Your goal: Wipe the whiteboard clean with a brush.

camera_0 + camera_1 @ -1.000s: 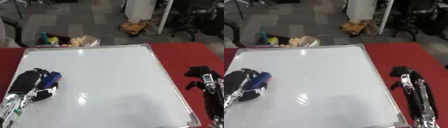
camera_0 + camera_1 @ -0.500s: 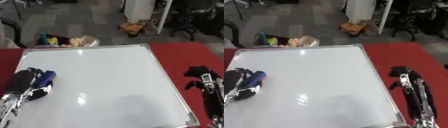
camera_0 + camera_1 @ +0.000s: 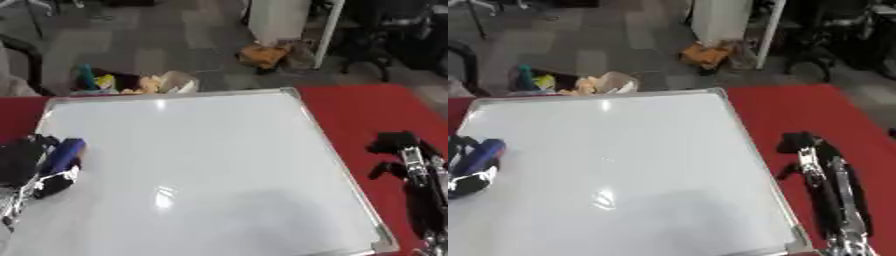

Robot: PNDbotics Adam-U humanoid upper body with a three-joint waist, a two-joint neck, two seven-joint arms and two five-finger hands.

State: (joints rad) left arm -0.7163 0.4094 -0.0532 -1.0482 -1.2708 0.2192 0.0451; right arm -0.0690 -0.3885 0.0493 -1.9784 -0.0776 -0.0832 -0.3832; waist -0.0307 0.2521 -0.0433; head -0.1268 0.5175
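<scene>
left hand (image 3: pixel 31 165): fingers curled round blue brush (image 3: pixel 66 152), at whiteboard (image 3: pixel 210 170) left edge
right hand (image 3: pixel 802 150): idle on red bench (image 3: pixel 367 110), fingers open, grasping nothing
tip: keep brush flat, sweep overlapping strokes across

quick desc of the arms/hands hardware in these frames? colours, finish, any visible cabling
Left hand: black, bulky, with white patches low on it; silver metal shows below at the wrist. Right hand: black fingers on a slim forearm with a bright silver strip down its middle between black side sections. No loose cables or markings can be made out.
</scene>
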